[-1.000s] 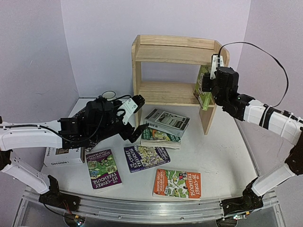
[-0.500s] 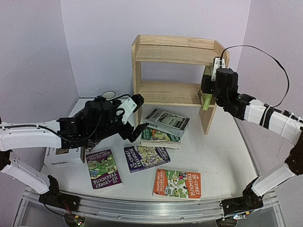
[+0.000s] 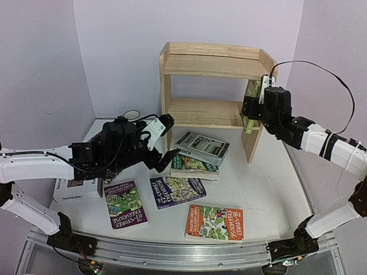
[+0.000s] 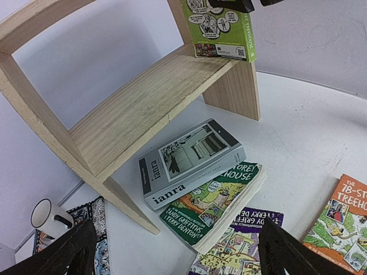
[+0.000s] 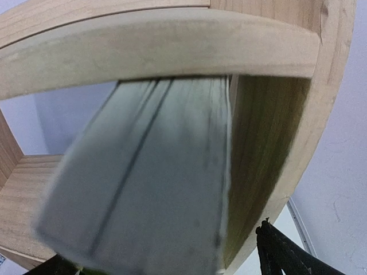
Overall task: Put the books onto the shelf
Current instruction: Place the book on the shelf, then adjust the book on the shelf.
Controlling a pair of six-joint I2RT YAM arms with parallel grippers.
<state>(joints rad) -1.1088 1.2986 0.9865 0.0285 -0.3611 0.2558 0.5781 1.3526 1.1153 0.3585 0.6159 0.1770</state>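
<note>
At 8 o'clock on the white tabletop [image 3: 269, 189] lies the thick white "Decorate" book [image 3: 71, 193], well apart from the work. Just right of it the left gripper [image 3: 168, 139] hovers with its fingers spread wide, holding nothing, above the stack at the centre. That stack is the grey-white "ianra" book [image 4: 192, 157] lying flat on the green Treehouse paperback [image 4: 221, 200]. Toward 6 o'clock lie the purple Treehouse paperback [image 3: 124, 204] and the dark purple Treehouse paperback [image 3: 172, 191]. At 5 o'clock is the orange Treehouse paperback [image 3: 215, 222], flat like the others.

The step in hand sits at 1 o'clock. The light green Treehouse paperback [image 4: 221, 28] stands on the lower tier of the light pine two-tier shelf [image 3: 200, 113], at its right end beside the side panel [image 3: 253, 143]. The right gripper [image 3: 248, 109] is around the book's middle. In the wrist view its fingers stand wider than the book, with a sliver of gap at one, so the book seems to rest on the board by itself.

To finish well, I judge the arm should back straight out toward 5 o'clock with its fingers wide and clear of the cover. The book appears close to the board's front edge, and a nudge could tip it off.
</note>
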